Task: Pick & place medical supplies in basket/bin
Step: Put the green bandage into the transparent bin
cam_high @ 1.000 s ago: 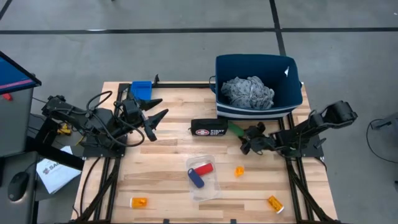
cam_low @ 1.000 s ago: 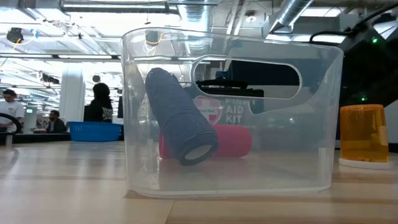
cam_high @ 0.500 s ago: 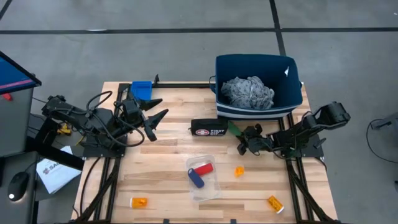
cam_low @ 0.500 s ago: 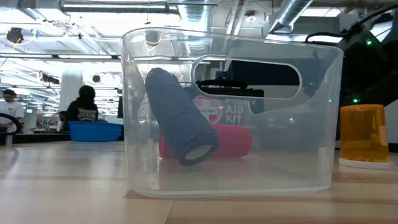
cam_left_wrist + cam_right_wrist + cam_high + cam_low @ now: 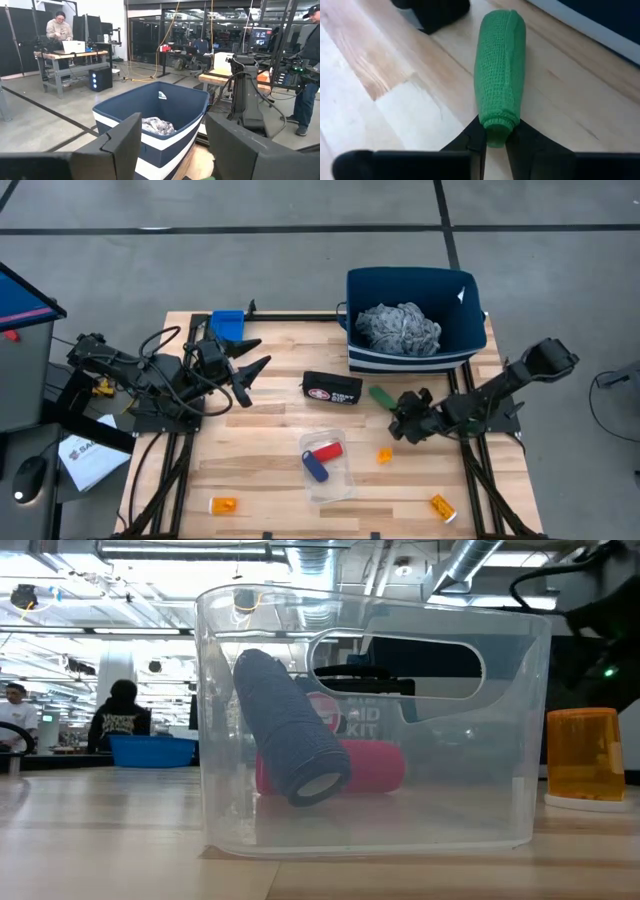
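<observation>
Wooden slats make up the surface (image 5: 270,440) you are working over, seen from above with grey floor all round it. Nearest you, two orange pill bottles (image 5: 223,505) lie at the front edge, at 8 and 4 o'clock of the clear tub (image 5: 327,475), which holds a red roll (image 5: 327,451) and a blue roll (image 5: 315,467). A third orange bottle (image 5: 385,456) sits at the tub's 3 o'clock. Just past it, your right gripper (image 5: 398,423) is down at the surface, its fingers (image 5: 472,137) pinched on one end of the green roll (image 5: 500,95), which lies flat on the wood and points away toward 11 o'clock. A black first-aid pouch (image 5: 333,388) lies at the roll's 9 o'clock, close beside it. Over at the surface's 9 o'clock, your left gripper (image 5: 252,356) hangs clear with its fingers spread and nothing between them. Farthest off, at 1 o'clock, the navy bin (image 5: 415,320) stands at the back edge with the grey cloth (image 5: 399,328) bundled inside. A small blue box (image 5: 227,324) sits at 11 o'clock. People (image 5: 61,27) work at benches beyond.
</observation>
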